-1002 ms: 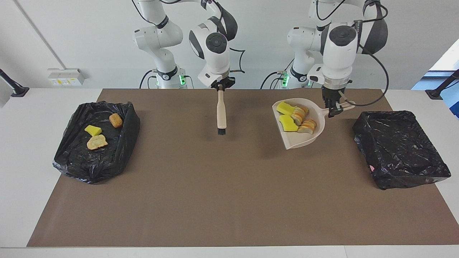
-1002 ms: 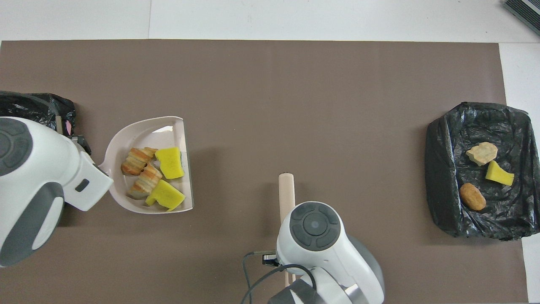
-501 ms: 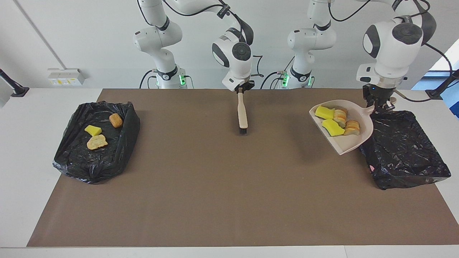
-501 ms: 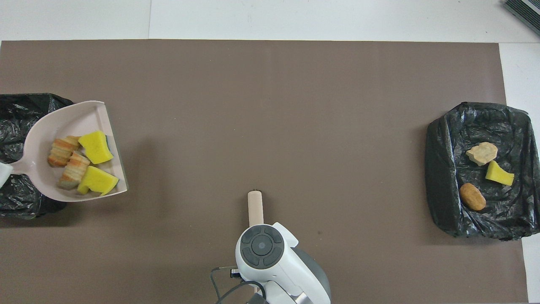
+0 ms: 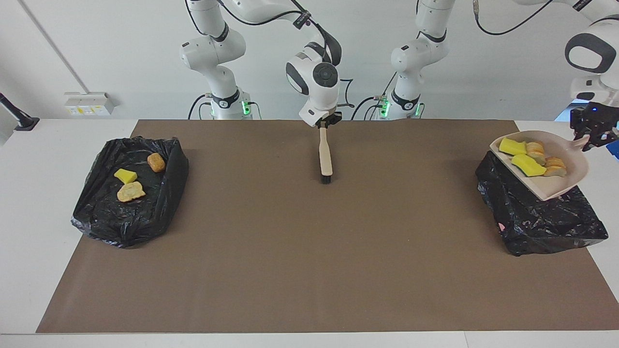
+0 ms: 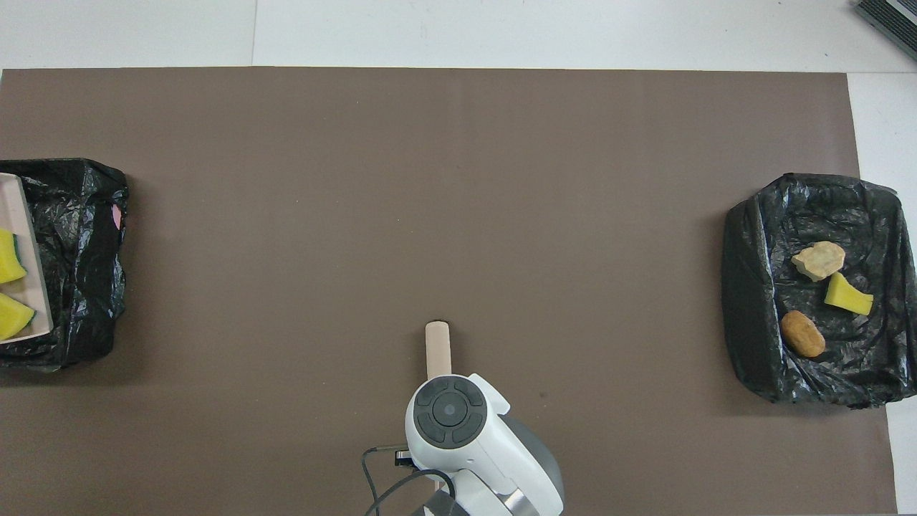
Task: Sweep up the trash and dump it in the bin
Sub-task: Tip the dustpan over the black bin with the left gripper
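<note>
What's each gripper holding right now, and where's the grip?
Left gripper holds the dustpan by its handle, over the bin. Right gripper holds the brush by its handle's top end.

No text, label, brand or number can be read on anything here.

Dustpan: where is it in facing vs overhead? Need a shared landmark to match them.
Facing view: dustpan at the right edge, held up over a black bin.
Overhead view: only its rim shows, at the left edge.
Shared landmark: the brush, mid-mat in both.
</note>
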`<state>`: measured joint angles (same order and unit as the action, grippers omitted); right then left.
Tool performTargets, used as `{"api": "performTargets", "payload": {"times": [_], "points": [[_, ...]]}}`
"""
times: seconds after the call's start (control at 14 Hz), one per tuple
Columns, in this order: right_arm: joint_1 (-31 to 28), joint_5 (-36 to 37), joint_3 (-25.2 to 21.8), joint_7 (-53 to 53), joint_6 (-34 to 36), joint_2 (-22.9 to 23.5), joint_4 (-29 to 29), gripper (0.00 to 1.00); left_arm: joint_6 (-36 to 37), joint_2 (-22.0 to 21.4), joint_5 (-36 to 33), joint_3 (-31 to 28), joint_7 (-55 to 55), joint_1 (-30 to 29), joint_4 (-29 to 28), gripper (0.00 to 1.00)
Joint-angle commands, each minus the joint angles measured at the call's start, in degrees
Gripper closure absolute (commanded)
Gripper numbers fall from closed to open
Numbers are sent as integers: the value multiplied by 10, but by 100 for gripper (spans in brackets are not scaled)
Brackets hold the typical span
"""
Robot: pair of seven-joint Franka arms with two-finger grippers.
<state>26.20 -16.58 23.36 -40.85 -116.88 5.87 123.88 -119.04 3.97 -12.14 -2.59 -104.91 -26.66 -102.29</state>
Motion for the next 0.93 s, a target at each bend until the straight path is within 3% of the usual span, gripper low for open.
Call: {"api": "performTargets", "payload": {"times": [0.0, 0.21, 0.36, 0.43, 0.5, 0.57, 0.86], "points": [[-9, 6, 1, 4, -20, 6, 2, 100, -18, 67, -106, 7, -8, -9, 82, 100], [-9, 6, 1, 1, -31, 12, 4, 100, -40, 89, -281, 7, 113, 19, 91, 100], [-10, 6, 1, 4, -32, 14, 3, 100, -44, 88, -349, 8, 138, 24, 83, 100], [-10, 8, 1, 9, -32, 14, 3, 65, -39, 87, -364, 7, 138, 31, 74, 100], [-9, 13, 1, 27, -32, 14, 3, 13, -37, 85, -401, 7, 138, 42, 65, 100], [-9, 25, 1, 49, -32, 14, 1, 0, -36, 83, -432, 8, 140, 43, 58, 100], [-13, 48, -1, 58, -30, 24, -26, 0, 12, 68, -509, 7, 169, 54, 60, 100]]}}
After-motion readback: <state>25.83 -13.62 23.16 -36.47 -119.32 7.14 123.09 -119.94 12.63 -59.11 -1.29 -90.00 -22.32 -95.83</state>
